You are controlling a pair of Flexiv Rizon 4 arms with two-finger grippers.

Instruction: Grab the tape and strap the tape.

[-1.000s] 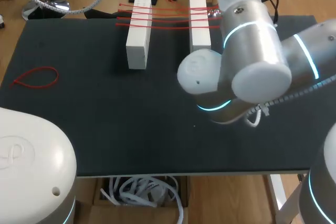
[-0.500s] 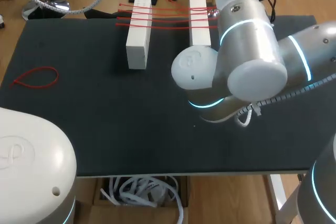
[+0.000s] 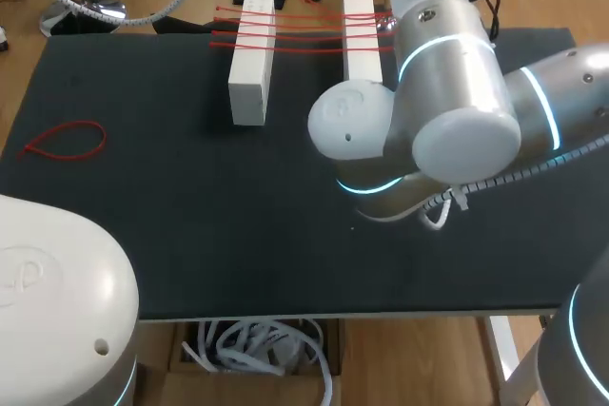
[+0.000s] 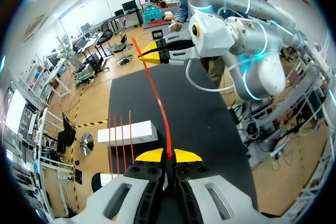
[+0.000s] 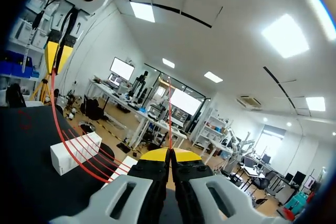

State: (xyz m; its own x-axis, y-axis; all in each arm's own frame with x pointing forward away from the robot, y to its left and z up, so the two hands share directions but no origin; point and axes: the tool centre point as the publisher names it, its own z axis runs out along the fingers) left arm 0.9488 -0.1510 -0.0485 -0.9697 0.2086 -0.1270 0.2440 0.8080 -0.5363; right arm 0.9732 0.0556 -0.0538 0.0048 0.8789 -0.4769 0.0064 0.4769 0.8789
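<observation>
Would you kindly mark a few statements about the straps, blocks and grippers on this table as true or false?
1. The left gripper is open. False: it is shut on a red strap.
2. The right gripper grips that same strap. True.
3. Two white blocks stand on the table. True.
4. Nothing crosses the blocks. False: several stretched straps span both.
5. A red loop lies loose on the table. True.
</observation>
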